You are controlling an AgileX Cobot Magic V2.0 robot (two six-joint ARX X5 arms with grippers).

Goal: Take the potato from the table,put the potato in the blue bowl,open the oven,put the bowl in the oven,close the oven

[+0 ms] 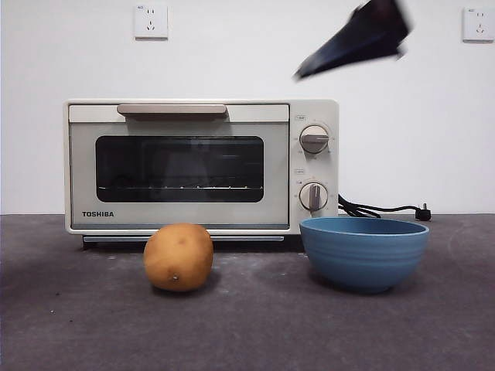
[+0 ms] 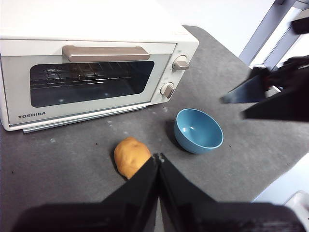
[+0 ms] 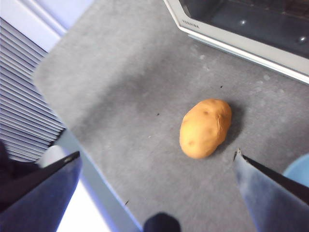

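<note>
Potato (image 1: 179, 257) lies bare on the dark grey table (image 1: 255, 325), in front of the oven (image 1: 201, 166) and apart from it, with a small dark spot low on its skin. Beside it, with a clear gap between, stands the blue bowl (image 1: 363, 252), upright and holding nothing in the left wrist view. The oven door is shut, its beige handle (image 1: 172, 110) along the top edge and two knobs (image 1: 314, 139) at the side nearest the bowl; a black cord (image 1: 379, 209) trails behind the bowl along the wall. Two wall sockets (image 1: 151, 21) sit above.

Nothing rests between the potato and the bowl. The right gripper (image 3: 157, 162) hangs high above the table, jaws spread wide, the potato showing between them well below; in the front view it appears only as a blurred dark wedge near the top. The left gripper (image 2: 158, 157) has its jaws pressed together on nothing, its tips hiding the near edge of the potato in that view.
</note>
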